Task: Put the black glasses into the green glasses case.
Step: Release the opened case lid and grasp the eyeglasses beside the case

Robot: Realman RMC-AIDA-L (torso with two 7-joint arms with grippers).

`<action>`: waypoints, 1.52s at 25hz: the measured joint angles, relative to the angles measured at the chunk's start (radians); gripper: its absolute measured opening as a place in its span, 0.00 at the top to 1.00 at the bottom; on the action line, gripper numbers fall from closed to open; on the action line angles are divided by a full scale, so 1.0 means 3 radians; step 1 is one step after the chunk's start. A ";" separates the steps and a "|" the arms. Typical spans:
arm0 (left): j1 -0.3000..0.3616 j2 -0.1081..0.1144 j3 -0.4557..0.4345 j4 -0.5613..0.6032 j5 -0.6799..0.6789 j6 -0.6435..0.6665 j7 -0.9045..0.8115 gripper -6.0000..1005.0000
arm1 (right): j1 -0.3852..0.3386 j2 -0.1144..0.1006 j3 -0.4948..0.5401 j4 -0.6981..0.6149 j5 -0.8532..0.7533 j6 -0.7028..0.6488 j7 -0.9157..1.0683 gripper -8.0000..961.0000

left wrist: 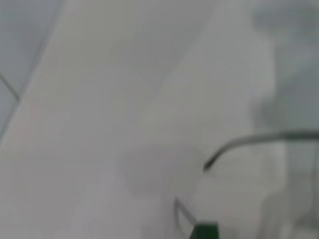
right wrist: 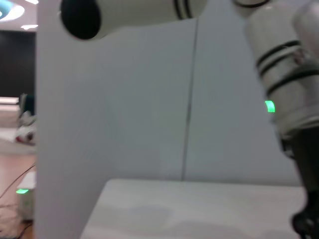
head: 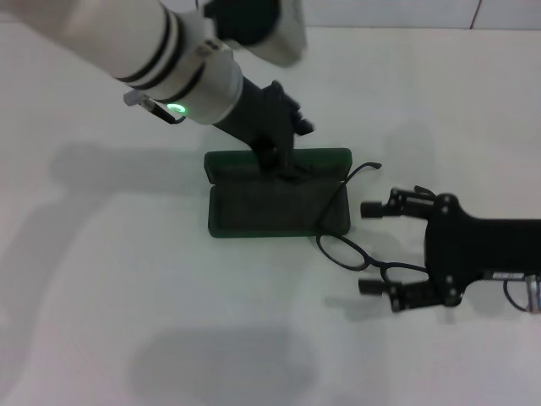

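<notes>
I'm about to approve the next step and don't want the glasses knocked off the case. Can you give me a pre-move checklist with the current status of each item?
1. The green glasses case is open: ok, lid up, tray exposed.
2. The left gripper steadies the lid: ok, it sits at the lid's edge; fingers half open; whether they are moving cannot tell.
3. The black glasses are inside the case: not ok, one temple arm lies over the tray, lenses on the table.
4. The right gripper is open: ok, fingers spread wide.
5. Right gripper holds the glasses: not ok, the frame lies below the fingers, unclamped.
</notes>
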 joint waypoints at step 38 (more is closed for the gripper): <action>0.1198 0.0000 -0.1282 -0.2223 -0.3786 -0.0081 0.2813 0.43 | 0.1162 0.0174 -0.0958 -0.2018 -0.2994 0.0293 0.4623 0.28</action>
